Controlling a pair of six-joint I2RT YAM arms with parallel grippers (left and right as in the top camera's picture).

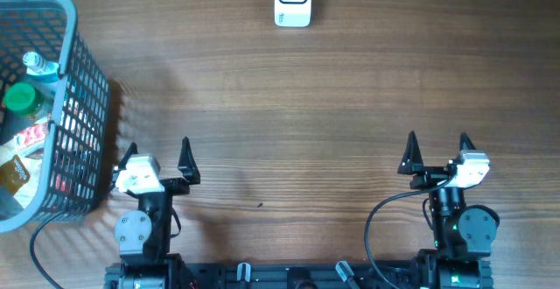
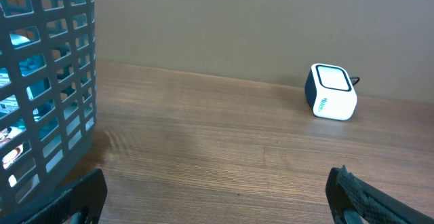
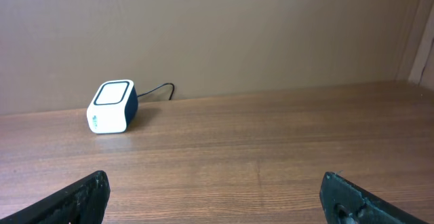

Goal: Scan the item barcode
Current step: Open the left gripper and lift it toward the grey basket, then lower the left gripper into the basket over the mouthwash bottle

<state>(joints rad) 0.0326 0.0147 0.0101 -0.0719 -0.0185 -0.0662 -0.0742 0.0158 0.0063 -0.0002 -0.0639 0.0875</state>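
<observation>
One blue-grey mesh basket at the left edge of the wood surface, cut off by the frame. One white barcode scanner at the far edge, near centre, cable trailing behind. Between scanner and tools, a wide run of bare wood. Inside the basket, packed items, among them a green-capped bottle; too crowded to count. Two tools by the near edge: left tool just beside the basket, right tool well apart. Both spread wide, gripping nothing.

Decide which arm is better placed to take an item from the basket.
Likely left: the left gripper, open, sits beside the basket; the right gripper is far across the table.
</observation>
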